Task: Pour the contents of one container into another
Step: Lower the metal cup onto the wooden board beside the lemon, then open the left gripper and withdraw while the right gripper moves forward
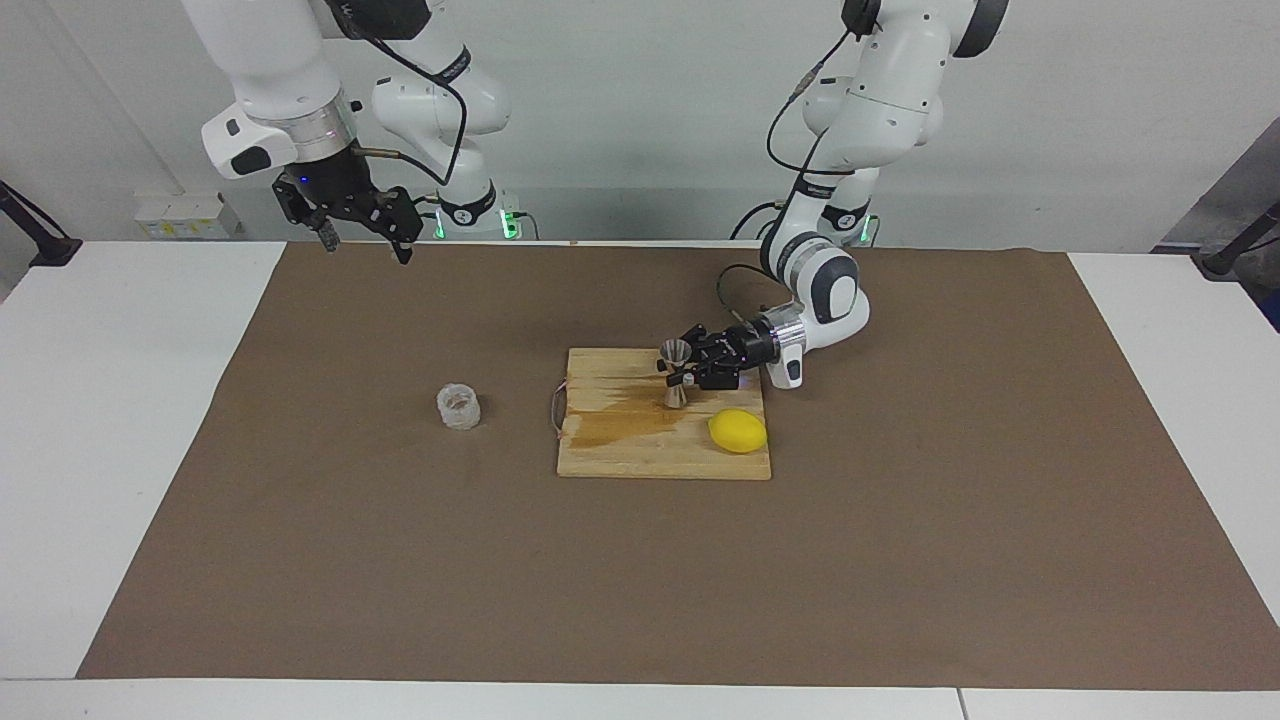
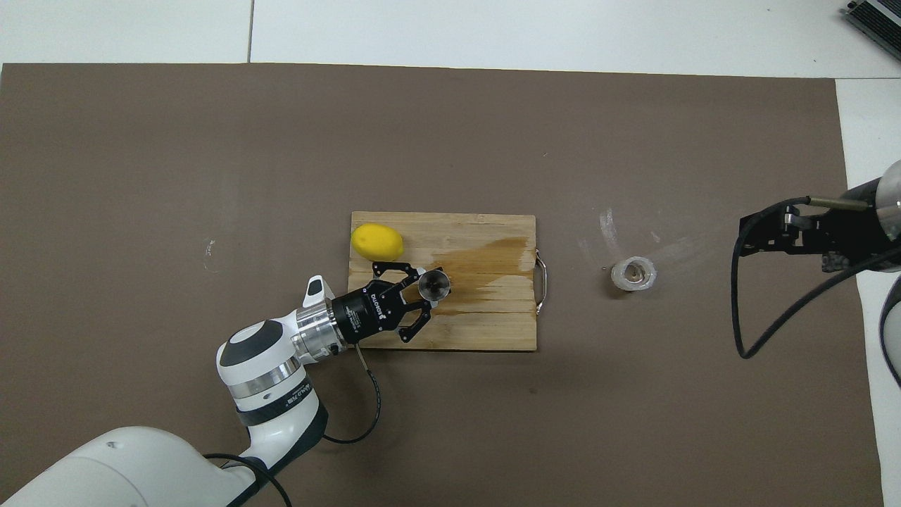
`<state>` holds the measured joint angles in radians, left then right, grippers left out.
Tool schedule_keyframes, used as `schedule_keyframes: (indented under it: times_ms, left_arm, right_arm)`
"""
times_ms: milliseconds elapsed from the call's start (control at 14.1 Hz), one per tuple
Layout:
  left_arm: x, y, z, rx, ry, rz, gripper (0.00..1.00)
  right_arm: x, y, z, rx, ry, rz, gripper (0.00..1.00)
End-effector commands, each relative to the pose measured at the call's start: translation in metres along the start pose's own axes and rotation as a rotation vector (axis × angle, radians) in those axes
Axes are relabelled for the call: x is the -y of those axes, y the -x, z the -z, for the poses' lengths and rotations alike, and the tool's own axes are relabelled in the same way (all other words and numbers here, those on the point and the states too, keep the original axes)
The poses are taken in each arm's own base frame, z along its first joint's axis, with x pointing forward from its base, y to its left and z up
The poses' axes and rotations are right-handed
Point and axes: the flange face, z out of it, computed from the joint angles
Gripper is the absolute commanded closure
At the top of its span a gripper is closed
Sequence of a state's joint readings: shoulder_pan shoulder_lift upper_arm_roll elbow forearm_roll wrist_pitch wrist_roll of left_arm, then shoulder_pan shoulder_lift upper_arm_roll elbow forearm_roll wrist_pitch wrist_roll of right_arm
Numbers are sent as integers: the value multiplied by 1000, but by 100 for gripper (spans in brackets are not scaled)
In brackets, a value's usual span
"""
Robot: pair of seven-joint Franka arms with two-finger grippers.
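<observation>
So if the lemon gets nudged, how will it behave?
The lemon looks rounded and smooth, lying free on the board near its corner, so it will probably roll rather than slide. It could well drop off the edge. It seems firm enough to keep its shape.

the left arm bends down low from its base, and its wrist lies almost flat, close over the desk. the left gripper (image 1: 682, 377) (image 2: 426, 296) points sideways toward the right arm's end of the desk. its fingertips sit close together around the thin middle of the jigger (image 1: 676, 373) (image 2: 433, 284), which stands straight up. the right arm waits, held up high near its own base. the right gripper (image 1: 362, 241) (image 2: 757, 239) hangs in the air with its fingers spread wide and nothing in them.
</observation>
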<state>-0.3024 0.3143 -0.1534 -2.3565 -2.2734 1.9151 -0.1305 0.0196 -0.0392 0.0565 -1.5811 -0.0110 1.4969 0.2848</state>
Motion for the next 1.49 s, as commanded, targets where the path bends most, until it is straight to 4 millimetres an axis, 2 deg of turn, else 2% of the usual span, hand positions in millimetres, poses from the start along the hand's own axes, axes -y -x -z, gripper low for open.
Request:
schedule_keyframes:
  times_ms: [0, 213, 496, 638, 779, 921, 1275, 1417]
  left_arm:
    - [1, -1, -3, -11, 14, -10, 63]
    - [0, -1, -3, -11, 15, -11, 61]
    - [0, -2, -3, -11, 15, -10, 51]
    - [0, -2, -3, -13, 15, -10, 36]
    - [-1, -2, -2, -15, 17, -11, 13]
    - [-3, -1, -3, -33, 20, -18, 1]
    - [-10, 5, -1, -73, 27, -36, 0]
    - [-15, 14, 1, -85, 33, -41, 0]
  right_arm:
    - [-4, -2, 1, 6, 7, 21, 0]
    - [-4, -2, 1, 6, 7, 21, 0]
    - [-4, -2, 1, 6, 7, 21, 0]
    - [-4, -2, 1, 6, 7, 21, 0]
    - [-4, -2, 1, 6, 7, 21, 0]
    - [-4, -2, 1, 6, 7, 21, 0]
    - [-4, -2, 1, 6, 7, 21, 0]
    - [-4, -1, 2, 6, 7, 26, 0]
